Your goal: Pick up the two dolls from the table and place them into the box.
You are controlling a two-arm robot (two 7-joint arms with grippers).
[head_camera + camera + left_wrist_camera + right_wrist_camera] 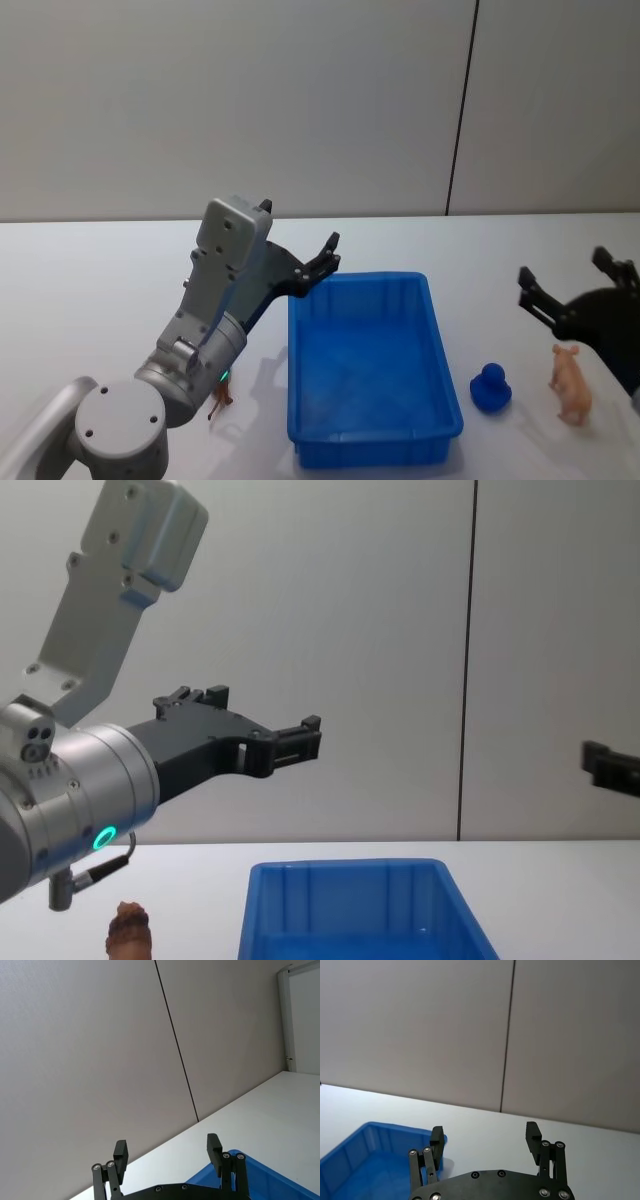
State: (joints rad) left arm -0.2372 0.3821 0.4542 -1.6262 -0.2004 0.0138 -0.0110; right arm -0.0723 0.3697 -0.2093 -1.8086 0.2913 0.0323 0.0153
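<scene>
Blue plastic marks your target: the box (365, 375) sits mid-scene on the white tabletop (80, 290). Your left gripper (325, 258) hangs in the air over the box's 11 o'clock corner, fingers spread wide with nothing between them (the left wrist view shows both fingers (120, 1152) well apart against the grey wall). Your right gripper (565, 270) is raised out toward 2 o'clock from the box, its fingers likewise wide open and holding nothing.

All three dolls lie on the tabletop outside the box. The round blue doll (491, 387) sits just beside the right wall at about 4 o'clock. The pale pink pig (571, 383) stands upright farther out the same way, at 6 o'clock from your right gripper. The reddish-brown figure (221, 398) is near the box's 8 o'clock corner, partly hidden by the left arm (215, 300).
</scene>
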